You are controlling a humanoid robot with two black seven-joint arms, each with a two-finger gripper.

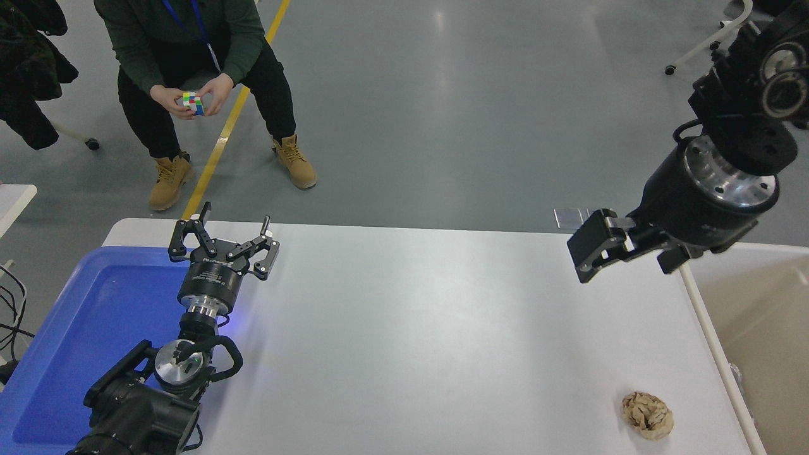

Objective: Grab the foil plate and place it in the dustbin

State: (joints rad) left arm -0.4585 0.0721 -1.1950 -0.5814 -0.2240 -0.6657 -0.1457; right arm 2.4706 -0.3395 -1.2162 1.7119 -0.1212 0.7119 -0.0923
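Observation:
The dustbin (712, 344) is a beige bin with a pale rim at the table's right end, partly cut off by the picture's edge. I cannot make out the foil plate on the table. A small pale crinkled bit (734, 373) shows just inside the bin's near rim, and I cannot tell what it is. My right gripper (591, 253) hangs above the table's far right corner, next to the bin's rim, with nothing visibly in it. My left gripper (222, 245) is open and parked at the lower left, over the blue tray's edge.
A crumpled brown paper ball (647, 415) lies at the table's front right near the bin. A blue flat tray (95, 303) fills the left end. A person (189, 69) crouches beyond the far edge, holding a coloured cube.

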